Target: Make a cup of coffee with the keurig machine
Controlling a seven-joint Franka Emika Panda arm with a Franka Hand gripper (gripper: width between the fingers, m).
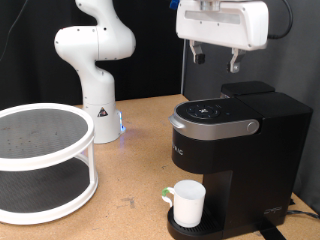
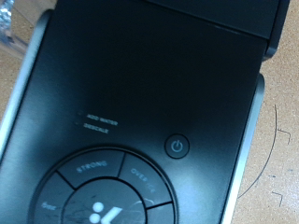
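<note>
White two-tier rack [image 1: 40, 160] seen at exterior view's left, on counter [image 1: 130, 150]. Mug [image 1: 187, 202] already set on keurig [image 1: 235, 150] drip tray. Lid seen closed; brew not shown started. Claw [image 1: 215, 58] hung above keurig, fingers parted, nothing held.

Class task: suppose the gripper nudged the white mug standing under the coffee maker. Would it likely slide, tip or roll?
The mug stands upright on the drip tray of the coffee maker and looks squat, so it would probably slide rather than tip. Its smooth wall may be slippery to pinch. The gripper hangs open above the machine, touching nothing.
</note>
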